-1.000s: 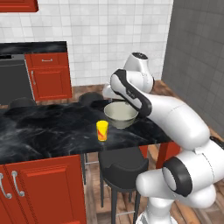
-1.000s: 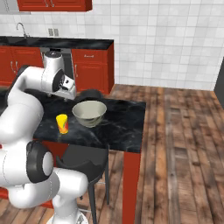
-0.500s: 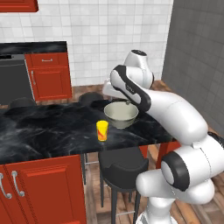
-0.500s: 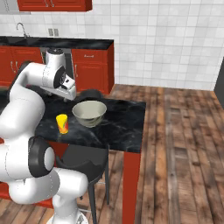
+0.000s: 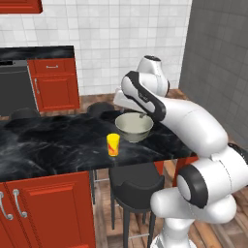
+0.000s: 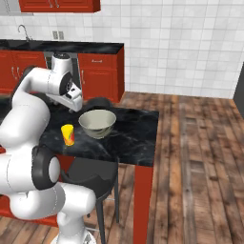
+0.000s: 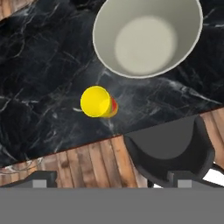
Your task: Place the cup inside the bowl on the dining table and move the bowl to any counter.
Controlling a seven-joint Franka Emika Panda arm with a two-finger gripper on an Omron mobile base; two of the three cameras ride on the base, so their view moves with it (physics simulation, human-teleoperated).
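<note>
Fingers stayed spread wide and empty as your arm swung a little over the dining table (image 5: 58, 145), so the cup (image 7: 98, 102) at frame centre, beside the bowl (image 7: 147, 37) above it, was ungrasped.

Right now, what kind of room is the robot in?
It looks like a kitchen. There is a black marble dining table with a bowl and a yellow cup on it, red cabinets under a counter, and white wall tiles.
</note>
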